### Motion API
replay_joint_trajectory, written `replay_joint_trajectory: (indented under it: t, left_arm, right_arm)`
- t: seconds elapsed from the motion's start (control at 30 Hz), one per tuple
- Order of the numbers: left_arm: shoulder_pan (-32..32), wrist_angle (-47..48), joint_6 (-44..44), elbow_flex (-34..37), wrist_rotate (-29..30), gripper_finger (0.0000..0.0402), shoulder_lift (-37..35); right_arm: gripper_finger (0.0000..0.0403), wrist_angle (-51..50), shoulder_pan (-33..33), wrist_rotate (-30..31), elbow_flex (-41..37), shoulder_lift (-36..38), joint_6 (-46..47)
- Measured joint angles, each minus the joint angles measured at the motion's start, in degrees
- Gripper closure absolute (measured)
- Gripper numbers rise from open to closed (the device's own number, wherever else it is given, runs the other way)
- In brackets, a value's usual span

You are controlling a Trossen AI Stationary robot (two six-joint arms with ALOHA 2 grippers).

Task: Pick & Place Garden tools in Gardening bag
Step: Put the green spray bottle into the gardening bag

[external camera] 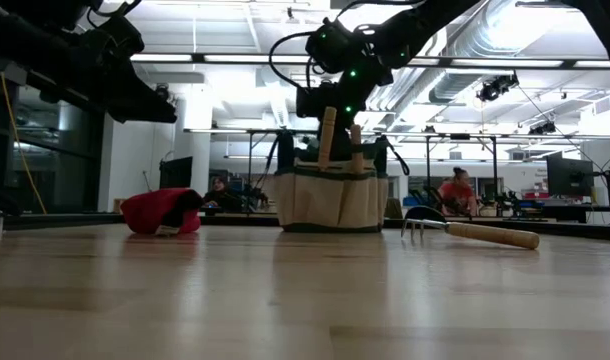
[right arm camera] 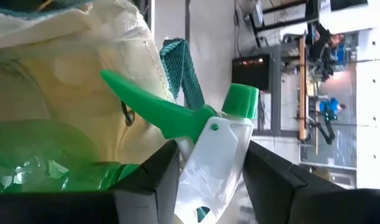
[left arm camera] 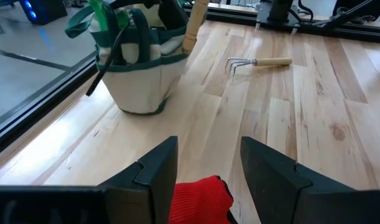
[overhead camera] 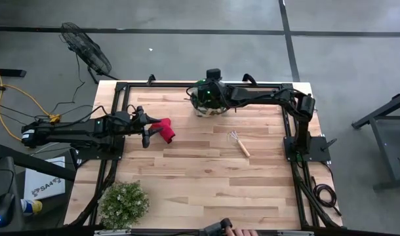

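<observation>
Two tools lie outside the gardening bag (overhead camera: pixel 210 108): a red glove (overhead camera: pixel 164 130) under the left gripper (left arm camera: pixel 205 165), fingers apart and empty; the rake (overhead camera: pixel 239 143) lies mid-worktop. The right gripper (right arm camera: pixel 209 168), over the bag, brackets the sprayer (right arm camera: pixel 215 146); whether it grips, I cannot tell. Next, likely lowering onto the glove.

Beige gardening bag (external camera: pixel 330 200) with dark green trim at frame centre; red glove left; green-and-white sprayer (right arm camera: pixel 209 140); tan-handled rake (external camera: pixel 472 232) right.

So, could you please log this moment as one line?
right tool: around sprayer in bag | left tool: open over red item | rake: on table
</observation>
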State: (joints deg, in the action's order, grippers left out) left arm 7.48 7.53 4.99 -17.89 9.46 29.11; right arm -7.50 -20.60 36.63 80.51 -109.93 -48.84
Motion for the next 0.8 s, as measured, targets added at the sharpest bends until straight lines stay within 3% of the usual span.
replay_joint_trajectory:
  t: [0.33,0.8]
  left_arm:
    - [0.0,0.0,0.4,0.0,-0.1,0.0231,0.0]
    - [0.0,0.0,0.9,0.0,-1.2,0.0231,0.0]
  right_arm:
    - [0.0253,-2.8,1.5,5.8,0.0,0.7,1.0]
    - [0.0251,-7.4,1.5,7.2,0.0,2.9,0.9]
